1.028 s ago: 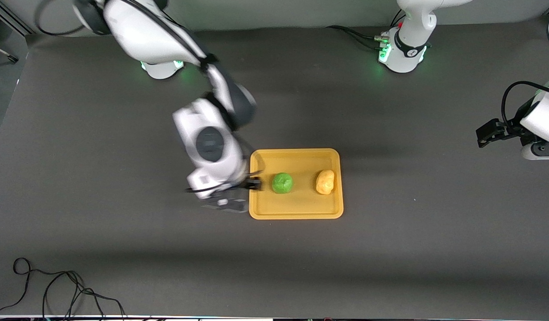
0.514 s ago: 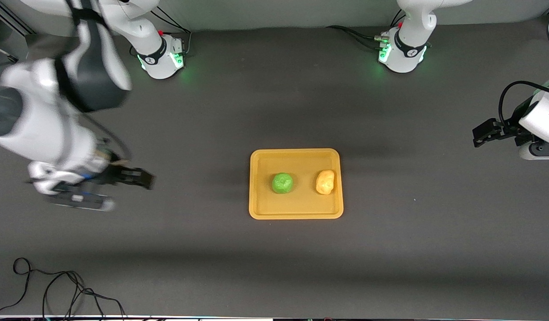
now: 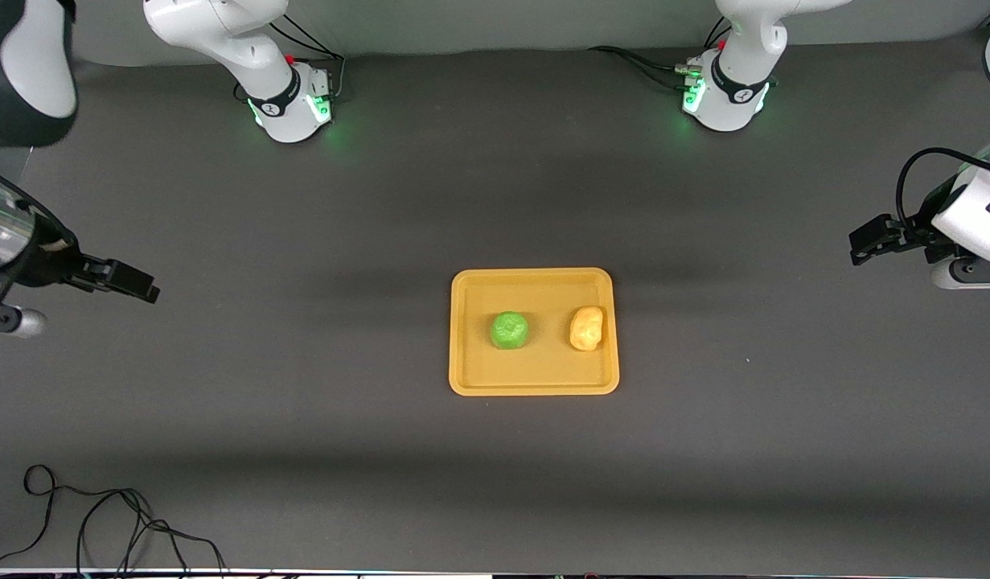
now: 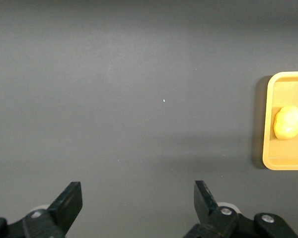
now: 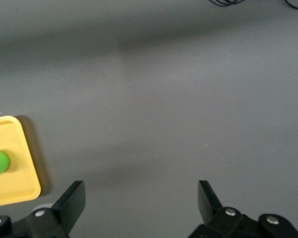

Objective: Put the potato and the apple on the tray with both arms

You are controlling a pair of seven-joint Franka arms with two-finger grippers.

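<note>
The tray [image 3: 534, 331] lies flat in the middle of the table [image 3: 301, 450]. The apple [image 3: 510, 330] sits on it toward the right arm's end, and the potato [image 3: 586, 328] sits on it toward the left arm's end; the two are apart, neither touching the rim.

The right gripper [image 3: 129, 281] hangs over bare table at the right arm's end, well apart from the tray, its fingers [image 5: 72, 201] spread wide with nothing between them. Most of that arm is cut off by the frame edge. Its wrist view catches only one end of the tray and most of the apple.

The left gripper [image 3: 868, 241] hangs over bare table at the left arm's end, also well apart from the tray, its fingers [image 4: 69, 203] wide apart and empty. Its wrist view shows just one edge of the tray with the potato; the apple is out of that frame.

A black cable [image 3: 100, 523] lies coiled at the table corner nearest the front camera, partly cut off.
</note>
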